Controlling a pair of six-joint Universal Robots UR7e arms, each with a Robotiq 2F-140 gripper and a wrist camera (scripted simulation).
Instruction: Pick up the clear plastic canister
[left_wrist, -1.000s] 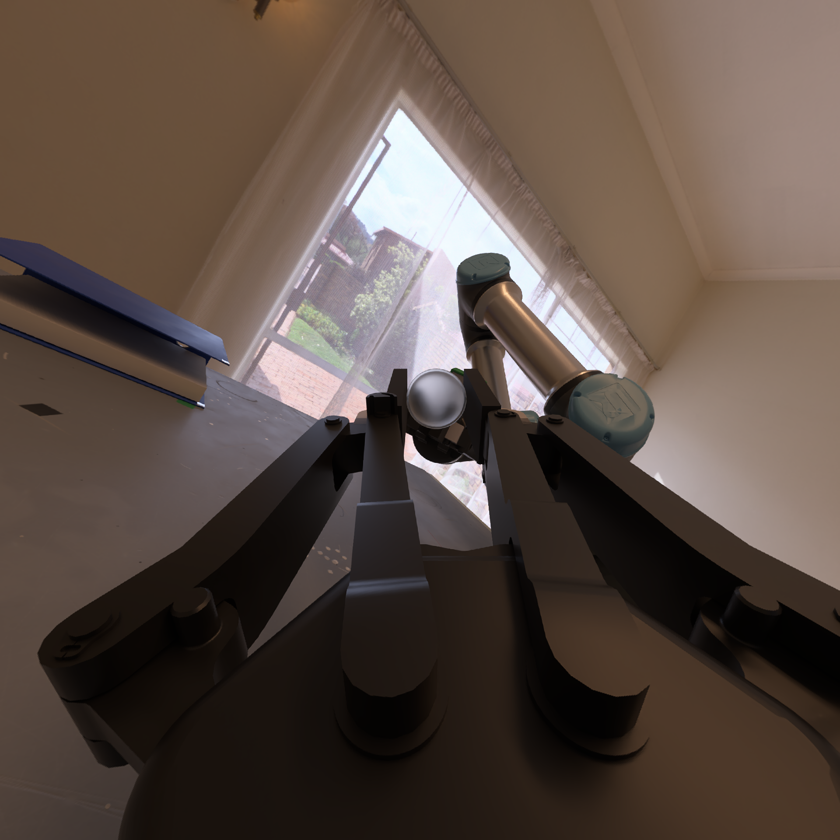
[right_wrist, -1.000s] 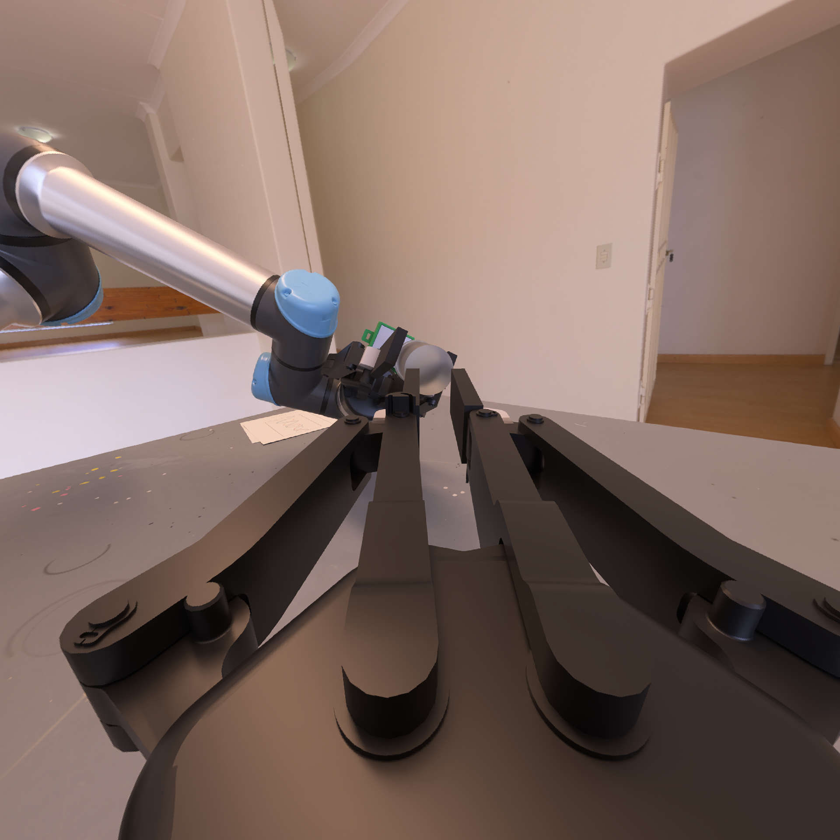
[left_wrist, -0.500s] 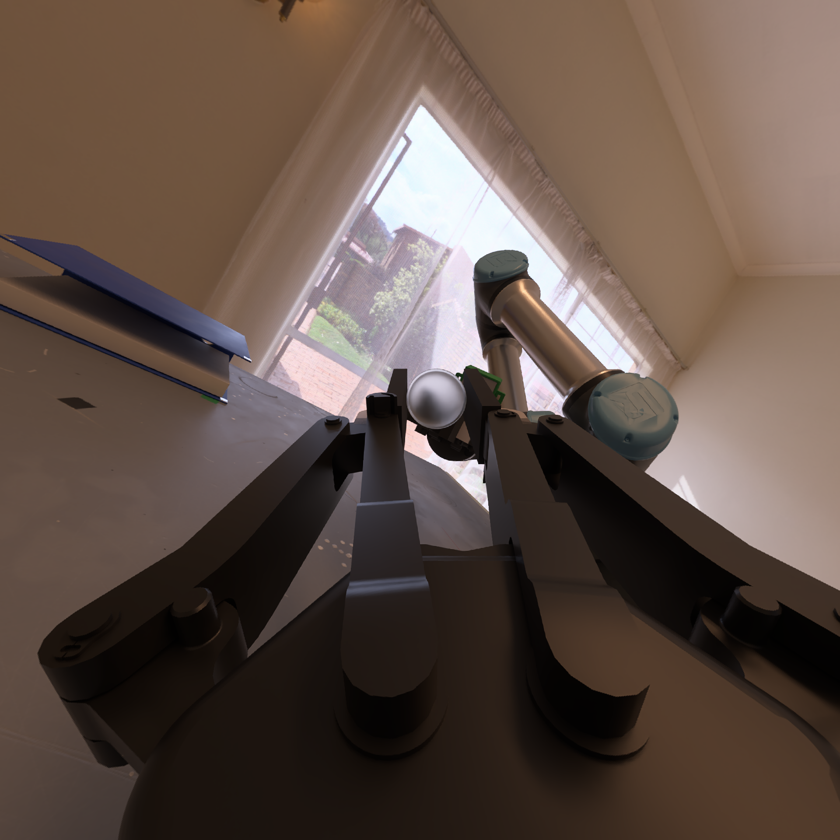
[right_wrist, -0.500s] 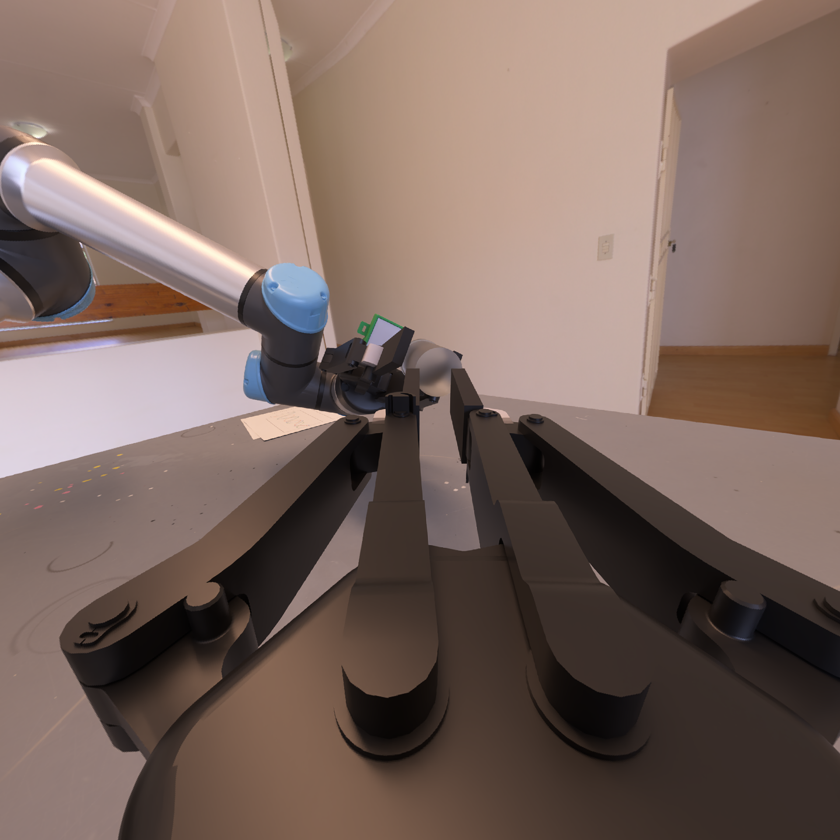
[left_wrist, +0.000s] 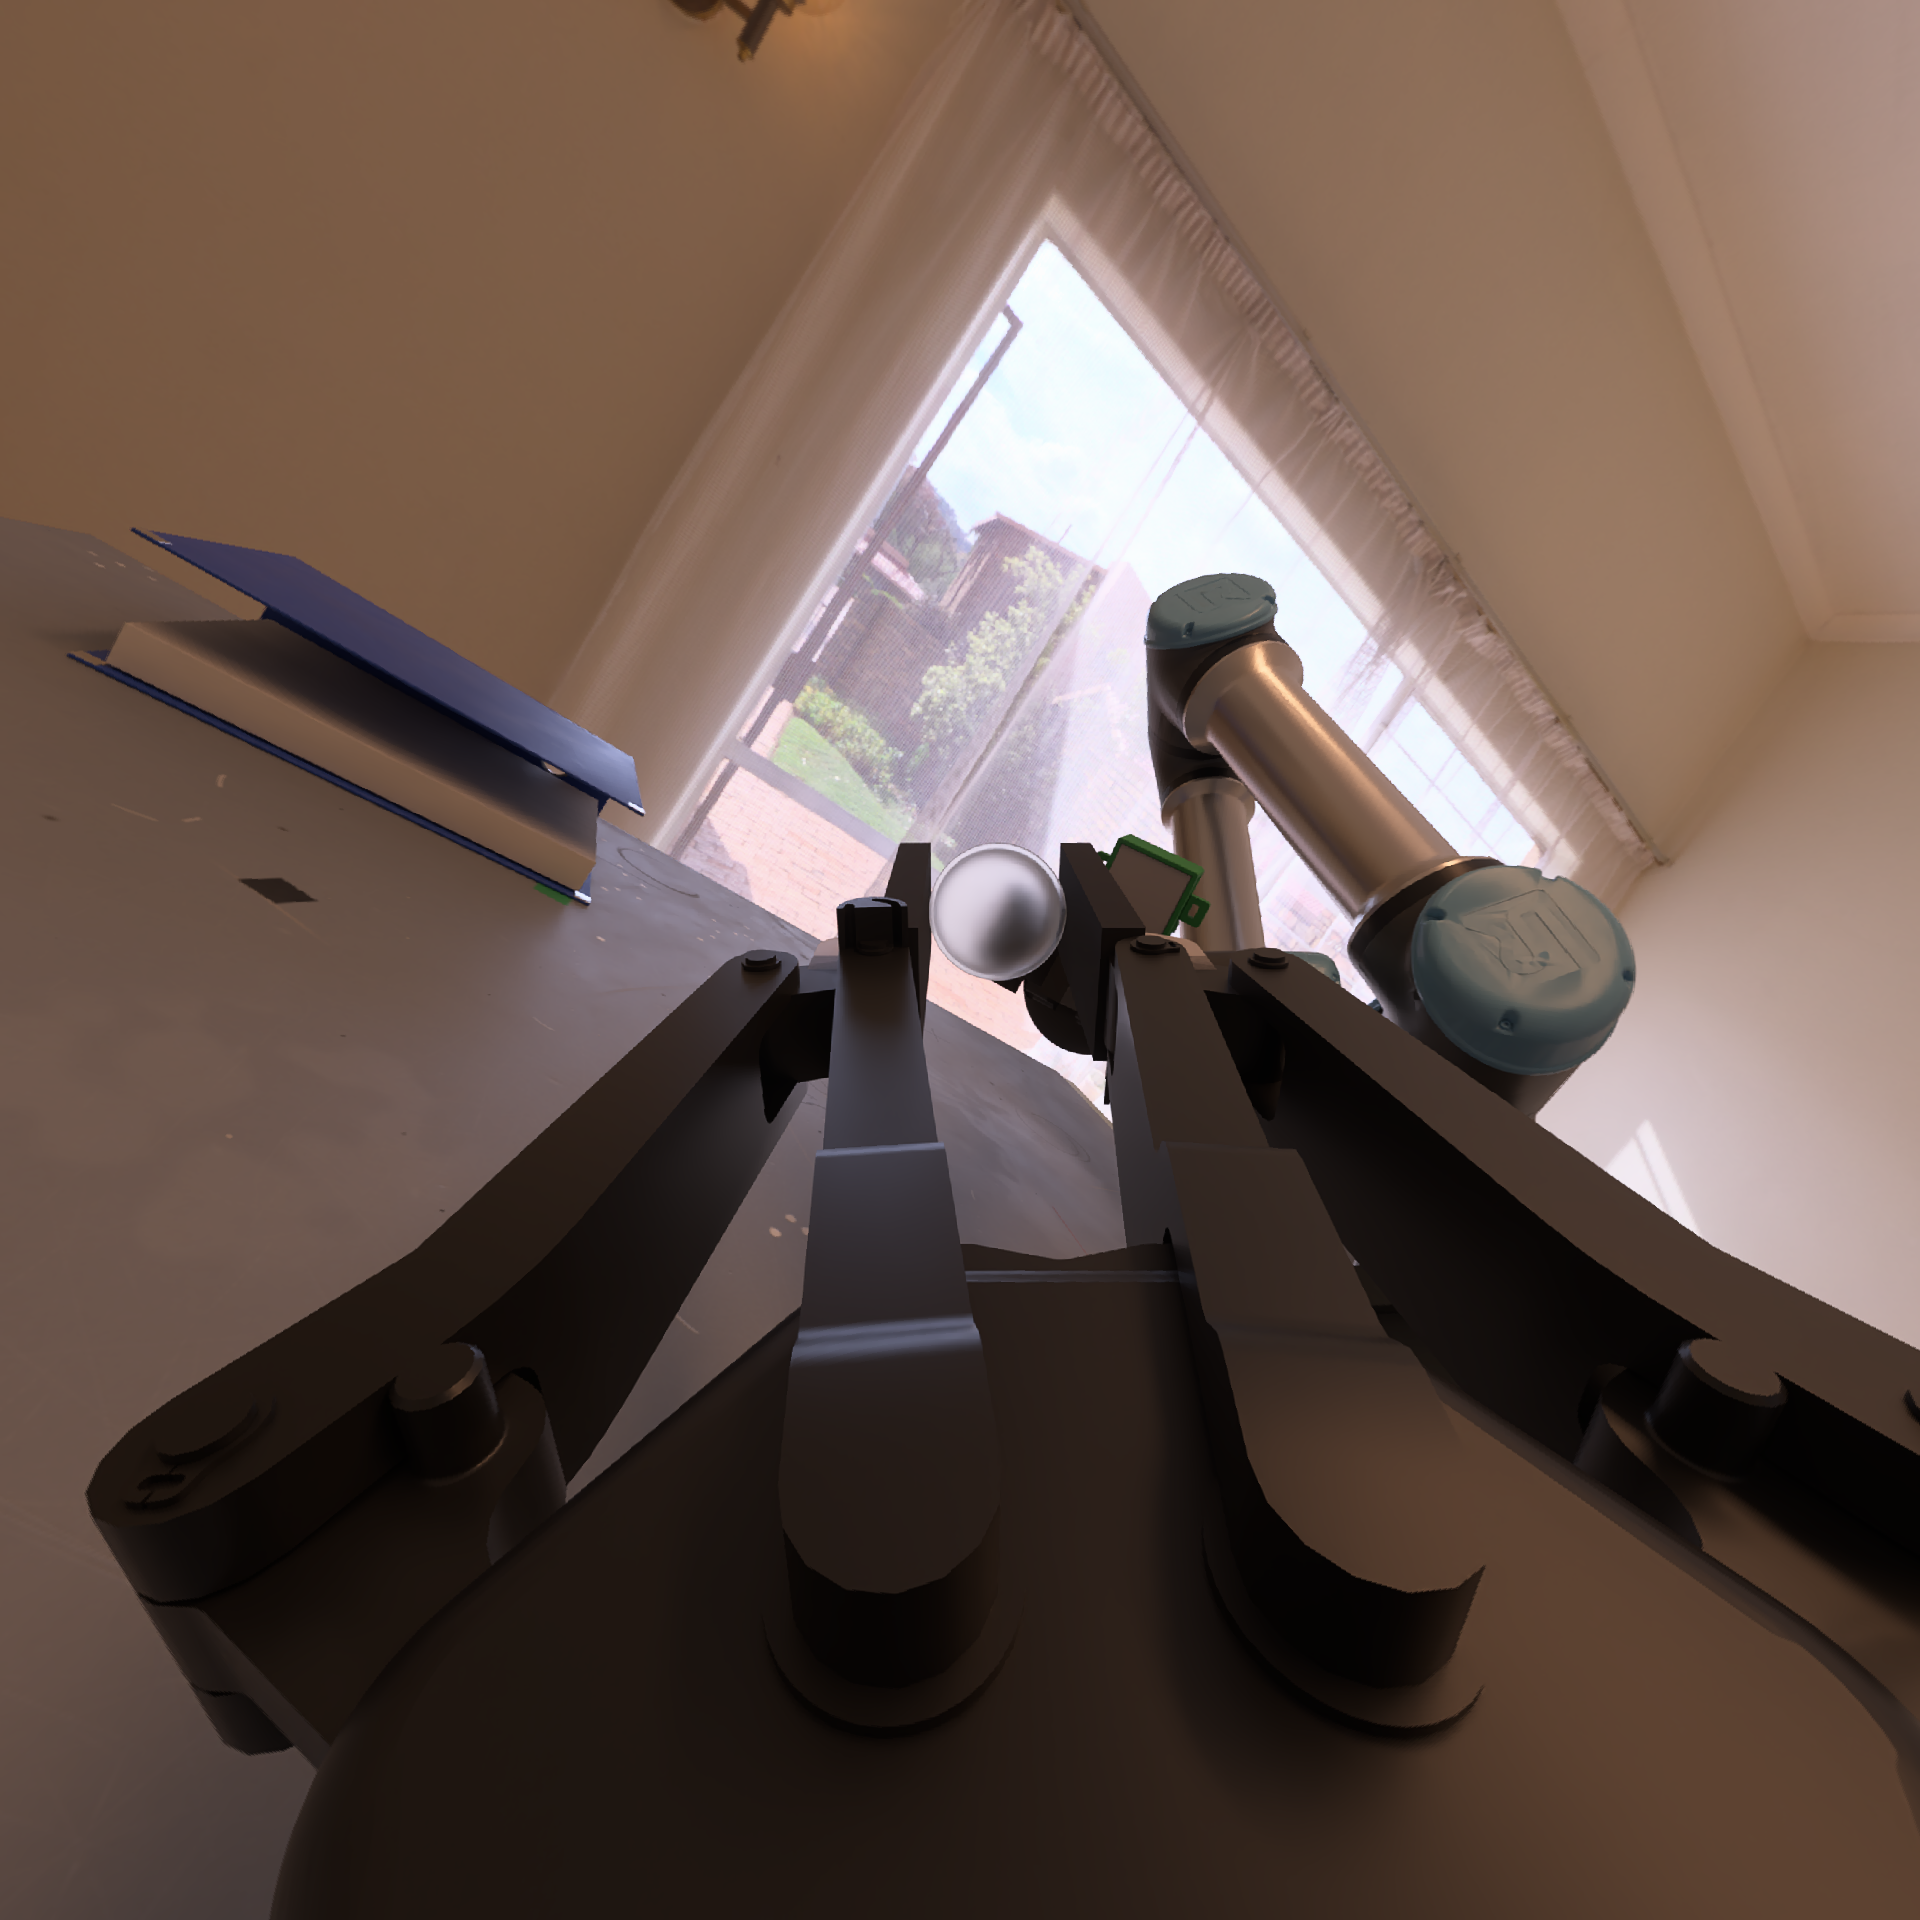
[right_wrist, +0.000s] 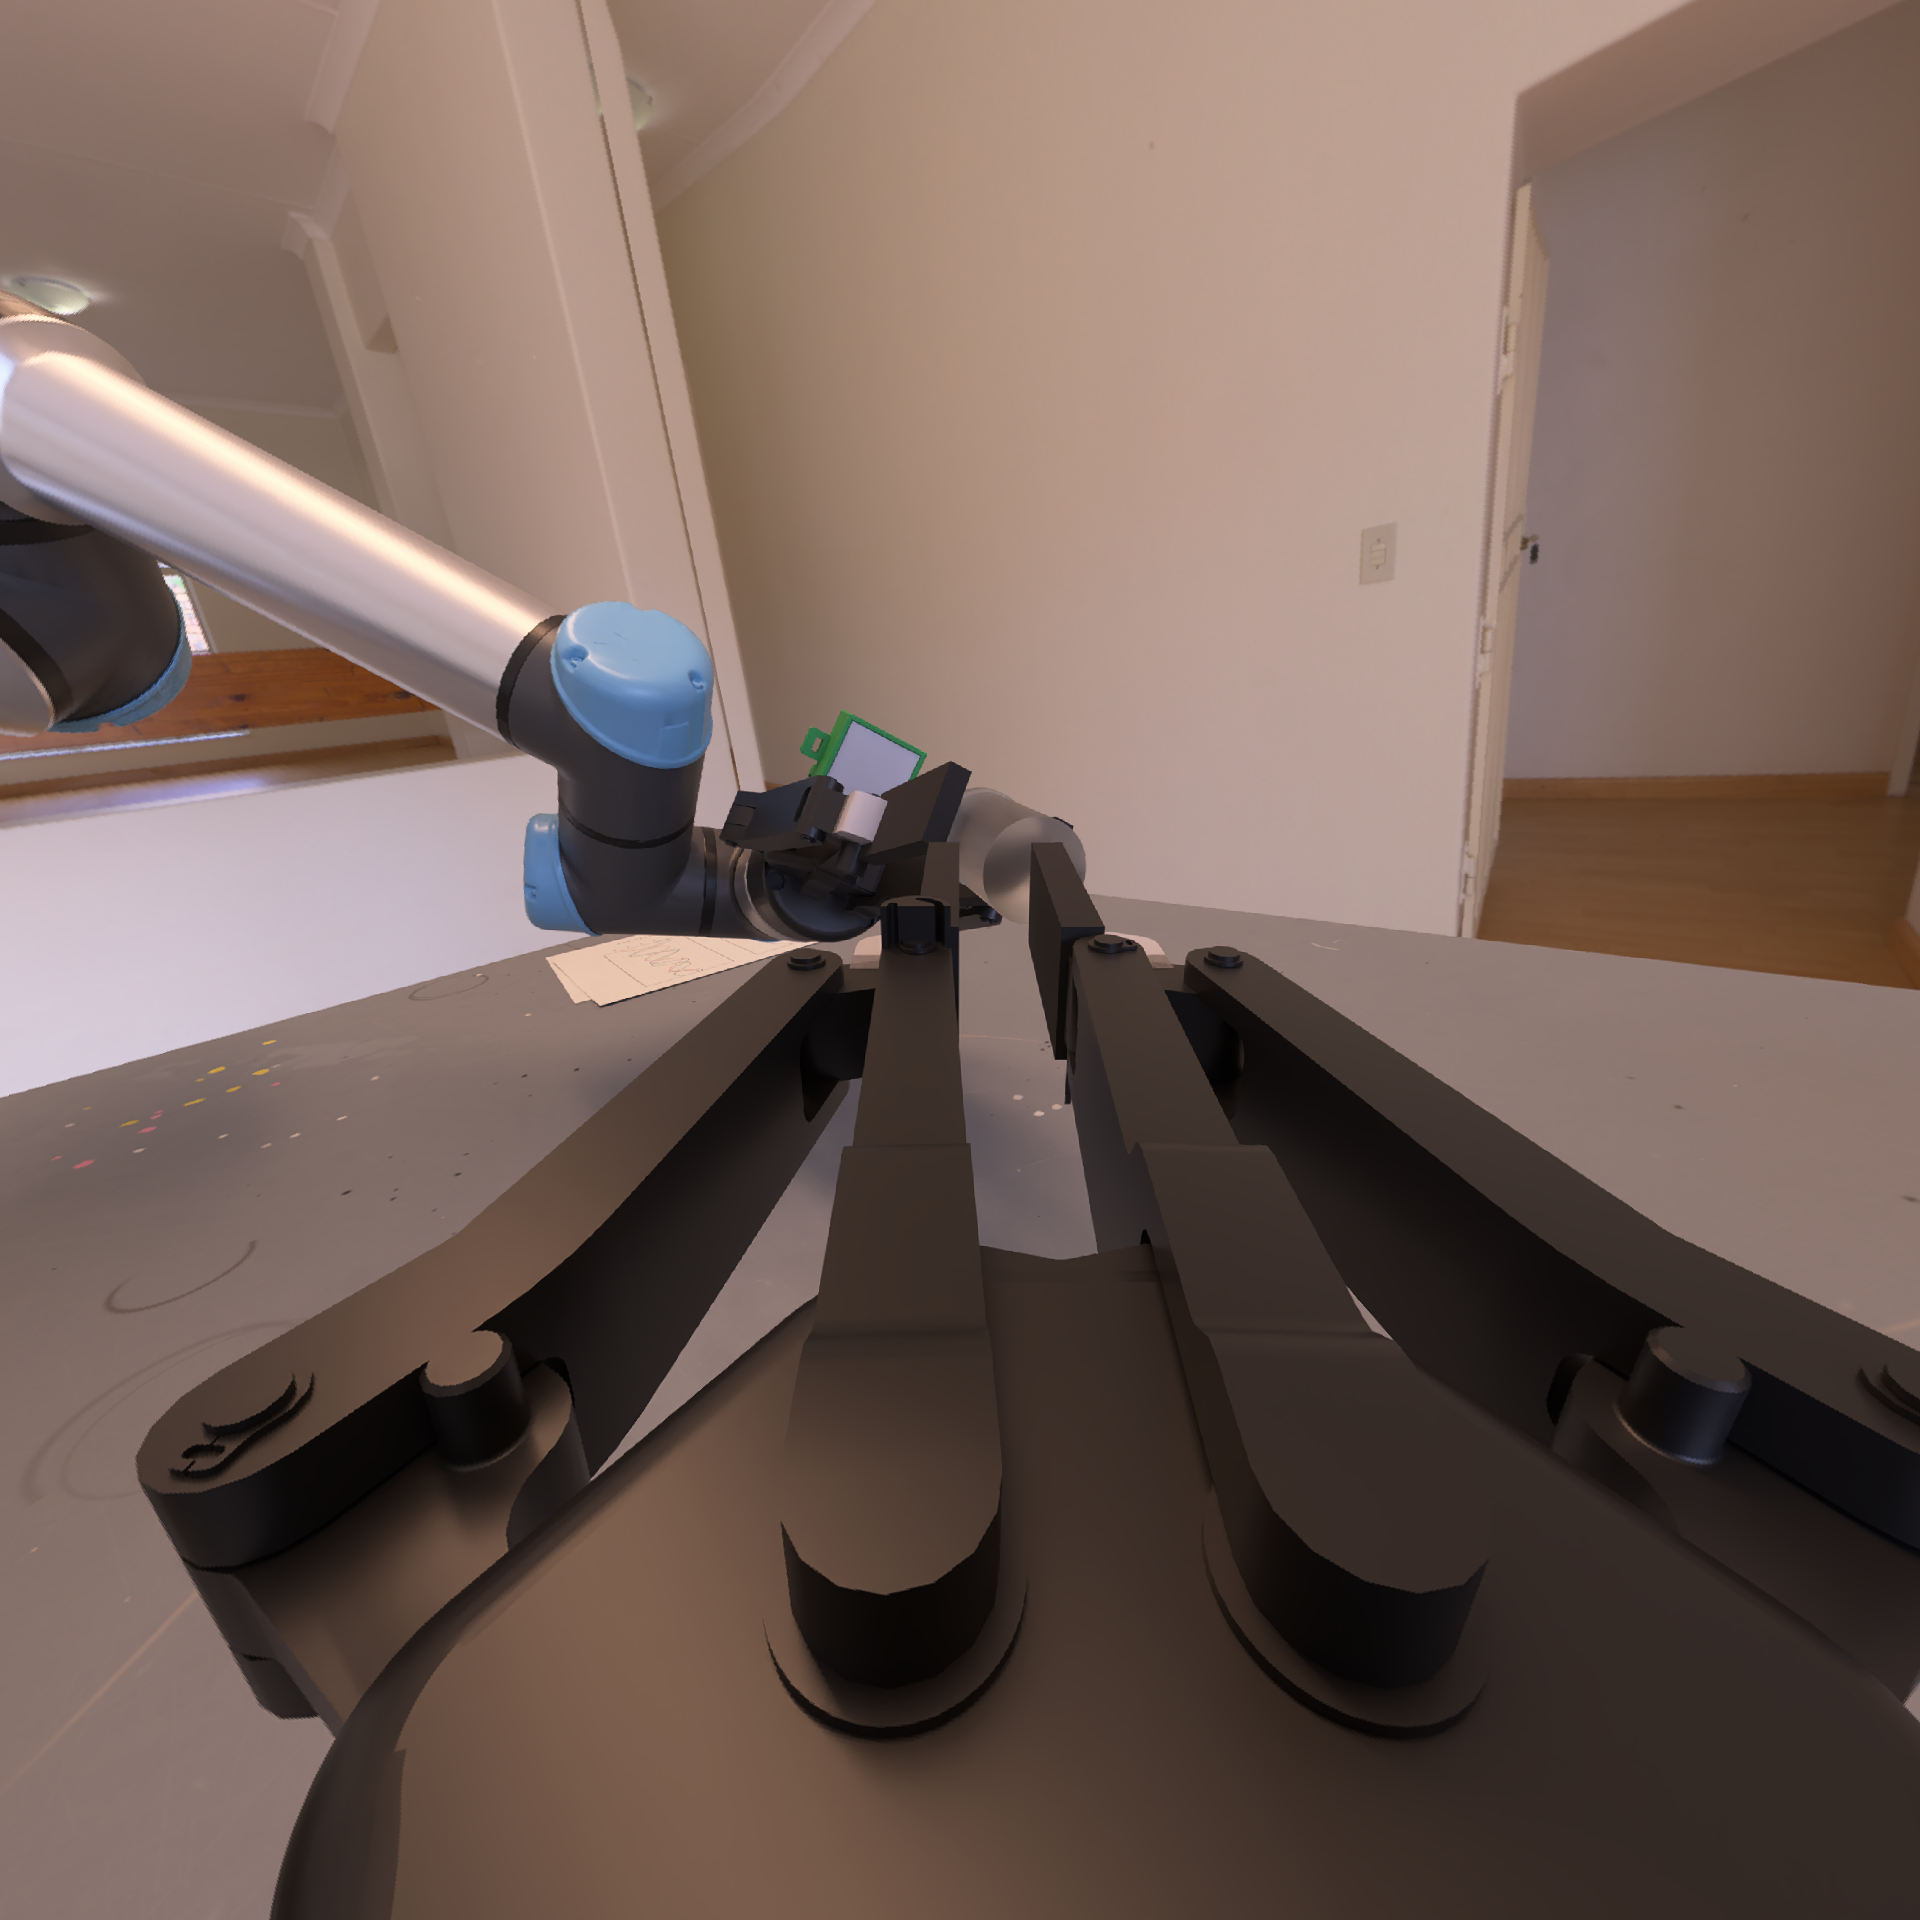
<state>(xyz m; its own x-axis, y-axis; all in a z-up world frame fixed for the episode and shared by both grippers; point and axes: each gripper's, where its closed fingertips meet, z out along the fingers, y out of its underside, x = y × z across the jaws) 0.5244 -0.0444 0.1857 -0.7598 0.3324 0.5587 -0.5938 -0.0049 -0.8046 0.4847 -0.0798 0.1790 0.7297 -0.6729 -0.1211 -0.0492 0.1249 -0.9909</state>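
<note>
The clear plastic canister (left_wrist: 997, 912) shows as a silvery rounded end between my left gripper's (left_wrist: 995, 904) fingertips, which are shut on it above the table. A green-framed part on the right arm's wrist sticks out behind the right finger. In the right wrist view the canister (right_wrist: 1023, 831) lies beyond the tips of my right gripper (right_wrist: 992, 883), whose fingers stand partly open with nothing between them. A green-framed part on the left arm's wrist sits to the left, above the left gripper (right_wrist: 831, 831). The right pads touch nothing.
A blue binder (left_wrist: 364, 717) lies on the dark table (left_wrist: 312, 1039) at left. White paper sheets (right_wrist: 649, 961) lie on the table (right_wrist: 312, 1143) under the left arm (right_wrist: 312, 551). The right arm (left_wrist: 1351, 790) stands in front of a window.
My left gripper has shifted a little with the canister. The left view has tilted, so the binder and right arm shifted right. The green-framed parts on the wrists now show more fully in both views.
</note>
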